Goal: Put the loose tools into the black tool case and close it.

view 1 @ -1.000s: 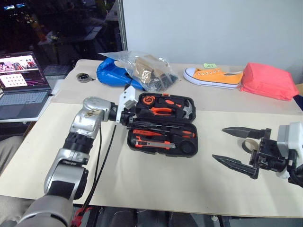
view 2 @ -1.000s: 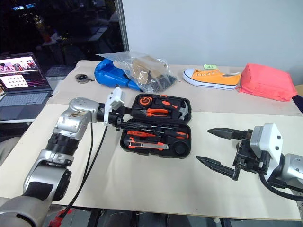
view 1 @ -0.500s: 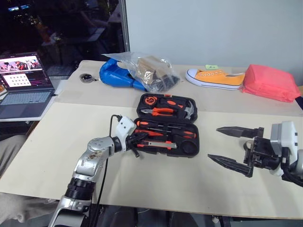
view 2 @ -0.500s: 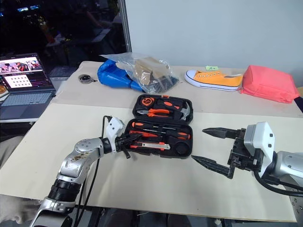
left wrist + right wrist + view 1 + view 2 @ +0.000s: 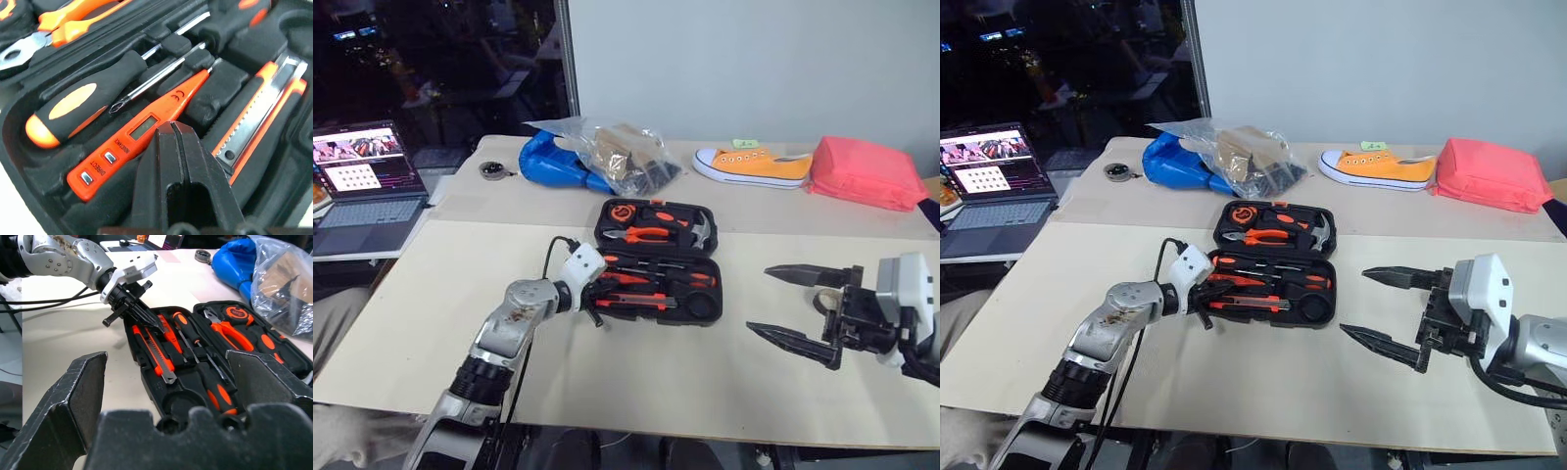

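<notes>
Now the shut left gripper (image 5: 172,128) rests on the slim orange voltage tester (image 5: 142,131), centre frame; light, stiff, slick, best pinched mid-body. Right gripper (image 5: 803,308) gapes empty.

I'm looking down on a pale beige table (image 5: 431,323), with a second tabletop (image 5: 862,211) butted against its far edge along a visible seam. Behind it stands a plain white wall (image 5: 754,69). To the far left a metal post (image 5: 562,69) frames a dark window (image 5: 440,69) showing dim reflections. A lit laptop (image 5: 362,181) sits on a lower surface at the left. The light is even and soft.
</notes>
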